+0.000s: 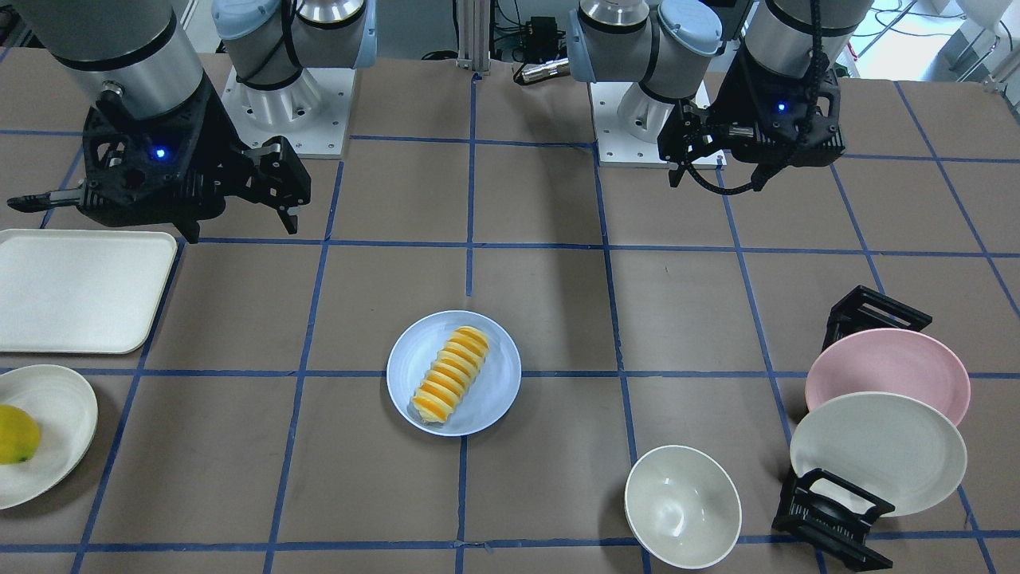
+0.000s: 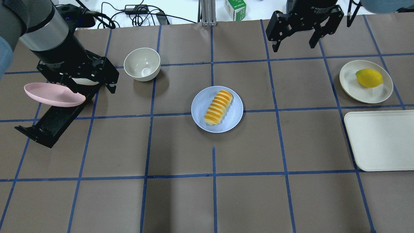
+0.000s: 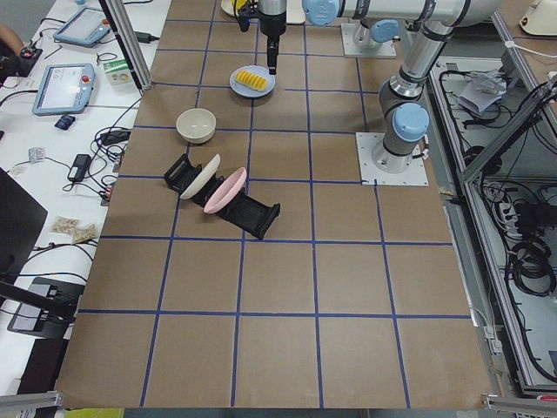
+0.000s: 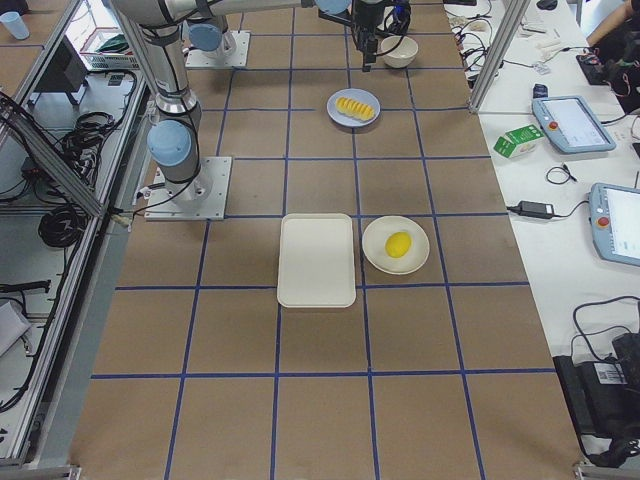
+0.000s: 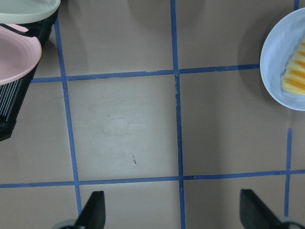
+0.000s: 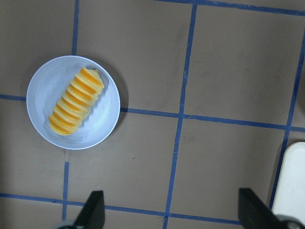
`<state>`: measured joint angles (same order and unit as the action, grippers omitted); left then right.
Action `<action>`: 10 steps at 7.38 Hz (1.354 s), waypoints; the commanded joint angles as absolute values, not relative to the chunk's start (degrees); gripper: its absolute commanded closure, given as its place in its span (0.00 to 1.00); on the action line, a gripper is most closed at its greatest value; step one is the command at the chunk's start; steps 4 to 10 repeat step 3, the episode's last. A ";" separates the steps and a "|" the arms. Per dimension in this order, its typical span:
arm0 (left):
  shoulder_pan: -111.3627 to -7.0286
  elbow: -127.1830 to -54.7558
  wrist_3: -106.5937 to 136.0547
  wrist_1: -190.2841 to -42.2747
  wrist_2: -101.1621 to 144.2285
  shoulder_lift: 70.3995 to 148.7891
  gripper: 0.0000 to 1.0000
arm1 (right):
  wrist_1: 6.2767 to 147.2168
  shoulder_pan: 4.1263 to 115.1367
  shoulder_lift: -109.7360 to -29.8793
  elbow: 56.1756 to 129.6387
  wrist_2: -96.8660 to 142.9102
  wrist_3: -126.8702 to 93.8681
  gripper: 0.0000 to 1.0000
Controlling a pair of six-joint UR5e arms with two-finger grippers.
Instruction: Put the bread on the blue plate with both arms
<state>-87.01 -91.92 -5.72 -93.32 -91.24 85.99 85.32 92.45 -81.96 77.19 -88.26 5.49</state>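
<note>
The bread [image 1: 452, 375] lies diagonally on the blue plate [image 1: 414, 359] near the table's middle; both also show in the overhead view, the bread [image 2: 218, 107] on the plate [image 2: 200, 108], and in the right wrist view [image 6: 76, 101]. My left gripper [image 2: 93, 87] is open and empty, raised over the table beside the plate rack. In its wrist view the fingertips [image 5: 93, 210] stand wide apart and the blue plate [image 5: 279, 71] is at the right edge. My right gripper [image 2: 295, 45] is open and empty, raised toward the table's far side, well away from the bread.
A white bowl [image 2: 142, 63] stands near my left gripper. A black rack [image 2: 51, 123] holds a pink plate [image 2: 53, 94] and a cream plate [image 1: 876, 450]. A cream tray [image 2: 381, 139] and a cream plate [image 2: 349, 82] with a lemon [image 2: 368, 78] lie on my right.
</note>
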 commanded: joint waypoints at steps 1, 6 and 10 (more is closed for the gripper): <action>-87.01 -91.85 -5.71 -93.25 -91.14 85.87 0.00 | 85.43 92.72 -81.91 77.17 -88.76 6.68 0.00; -87.01 -91.76 -5.80 -92.99 -91.14 85.78 0.00 | 85.43 92.72 -81.91 77.34 -88.68 6.33 0.00; -87.01 -91.76 -5.80 -92.99 -91.14 85.78 0.00 | 85.43 92.72 -81.91 77.34 -88.68 6.33 0.00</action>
